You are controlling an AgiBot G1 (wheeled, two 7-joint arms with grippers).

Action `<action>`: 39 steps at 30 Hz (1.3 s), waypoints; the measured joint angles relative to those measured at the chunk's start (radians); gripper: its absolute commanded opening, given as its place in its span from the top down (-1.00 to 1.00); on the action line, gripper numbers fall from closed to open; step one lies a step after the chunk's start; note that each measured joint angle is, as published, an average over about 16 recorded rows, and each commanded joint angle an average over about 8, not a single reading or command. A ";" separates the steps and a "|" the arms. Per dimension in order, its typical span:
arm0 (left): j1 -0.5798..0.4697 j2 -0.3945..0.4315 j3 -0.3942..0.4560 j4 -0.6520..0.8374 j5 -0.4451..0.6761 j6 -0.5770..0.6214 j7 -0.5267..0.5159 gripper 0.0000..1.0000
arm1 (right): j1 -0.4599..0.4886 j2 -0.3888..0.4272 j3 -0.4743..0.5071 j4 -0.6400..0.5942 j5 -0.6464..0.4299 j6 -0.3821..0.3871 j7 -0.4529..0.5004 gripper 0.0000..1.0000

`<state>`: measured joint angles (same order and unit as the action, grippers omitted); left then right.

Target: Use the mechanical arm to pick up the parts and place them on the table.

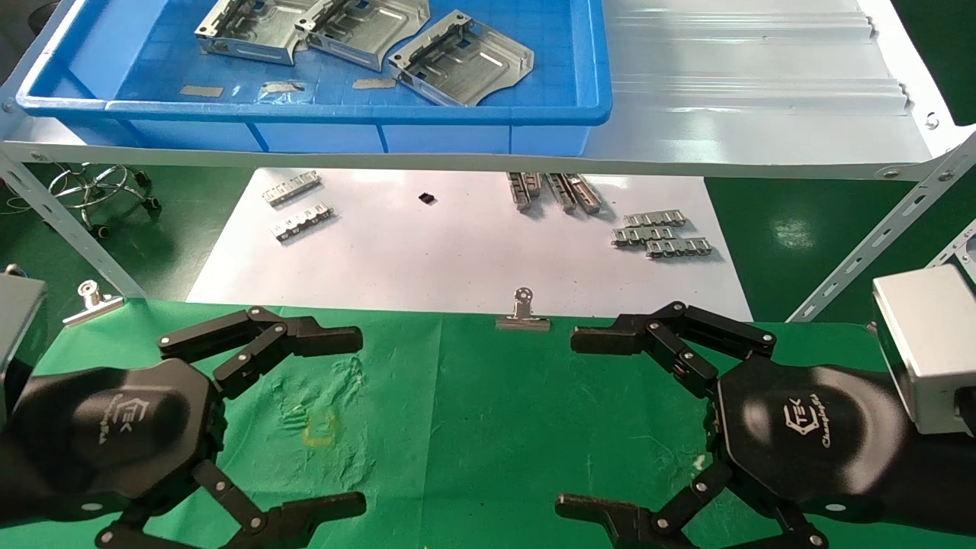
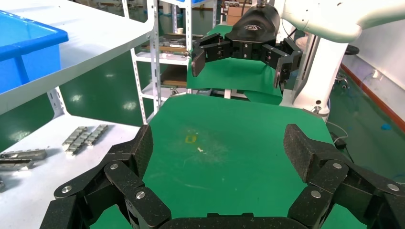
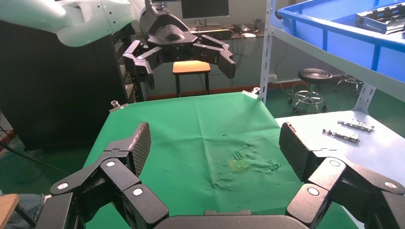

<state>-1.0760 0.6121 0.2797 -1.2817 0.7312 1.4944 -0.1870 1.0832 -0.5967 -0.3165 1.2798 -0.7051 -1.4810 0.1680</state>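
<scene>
The parts (image 1: 320,30) lay in the blue tray (image 1: 579,84) at the upper left of the head frame, three silvery stamped plates as far as you could count with the top edge cutting them off. The tray sat on a white shelf (image 1: 762,99), well apart from the green desk (image 1: 473,427) filling the lower half.

Your left end effector (image 1: 347,419) hovered at the lower left over the desk with its fingers spread wide and nothing between them. The right end effector (image 1: 579,419) mirrored it at the lower right, equally spread and holding nothing. Both wrist views agreed: bare green cloth showed between the pads.

No part had reached the desk, so you were at the very first step, I judged. The next move called for one arm to rise above the shelf edge, clear the tray wall, and come down over a plate's flange. The small toothed strips (image 1: 659,236) on the white sheet (image 1: 457,252) were not your target.
</scene>
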 measured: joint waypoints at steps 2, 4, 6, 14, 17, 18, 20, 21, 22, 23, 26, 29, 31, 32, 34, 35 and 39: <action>0.000 0.000 0.000 0.000 0.000 0.000 0.000 -1.00 | 0.000 0.000 0.000 0.000 0.000 0.000 0.000 -1.00; 0.000 0.000 0.000 0.000 0.000 0.000 0.000 -1.00 | 0.000 0.000 0.000 0.000 0.000 0.000 0.000 -1.00; 0.000 0.000 0.000 0.000 0.000 0.000 0.000 -1.00 | 0.000 0.000 0.000 0.000 0.000 0.000 0.000 -1.00; 0.000 0.000 0.000 0.000 0.000 0.000 0.000 -1.00 | 0.000 0.000 0.000 0.000 0.000 0.000 0.000 -0.27; 0.000 0.002 -0.001 0.001 -0.001 -0.002 0.000 -1.00 | 0.000 0.000 0.000 0.000 0.000 0.000 0.000 0.48; -0.001 0.003 -0.001 0.002 -0.002 -0.005 0.000 -1.00 | 0.000 0.000 0.000 0.000 0.000 0.000 0.000 0.73; -0.002 0.008 -0.001 0.003 -0.002 -0.012 -0.001 -1.00 | 0.000 0.000 0.000 0.000 0.000 0.000 0.000 1.00; -0.004 0.011 -0.002 0.004 -0.001 -0.018 -0.001 -1.00 | 0.000 0.000 0.000 0.000 0.000 0.000 0.000 1.00; -0.006 0.016 -0.001 0.005 0.000 -0.025 -0.002 -1.00 | 0.000 0.000 0.000 0.000 0.000 0.000 0.000 1.00; -0.010 0.023 0.000 0.006 0.002 -0.033 -0.004 -1.00 | 0.000 0.000 0.000 0.000 0.000 0.000 0.000 1.00; -0.027 0.046 0.004 0.014 0.012 -0.064 -0.009 -1.00 | 0.000 0.000 0.000 0.000 0.000 0.000 0.000 1.00; -0.055 0.078 0.011 0.027 0.029 -0.102 -0.016 -1.00 | 0.000 0.000 0.000 -0.001 0.000 0.000 0.000 1.00; -0.081 0.104 0.019 0.041 0.046 -0.132 -0.021 -1.00 | 0.000 0.000 0.000 -0.001 0.000 0.000 0.000 1.00; -0.096 0.118 0.023 0.051 0.056 -0.147 -0.023 -1.00 | 0.000 0.000 0.000 -0.001 0.000 0.000 0.000 1.00; -0.130 0.147 0.034 0.074 0.079 -0.177 -0.027 -1.00 | 0.001 0.000 -0.001 -0.001 0.000 0.000 0.000 1.00; -0.149 0.163 0.039 0.088 0.092 -0.192 -0.029 -1.00 | 0.001 0.000 -0.001 -0.001 0.000 0.000 0.000 1.00; -0.233 0.225 0.065 0.163 0.147 -0.245 -0.029 -1.00 | 0.001 0.000 -0.001 -0.001 0.000 0.000 -0.001 1.00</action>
<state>-1.3087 0.8375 0.3442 -1.1190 0.8783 1.2495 -0.2165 1.0838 -0.5967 -0.3172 1.2790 -0.7048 -1.4812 0.1675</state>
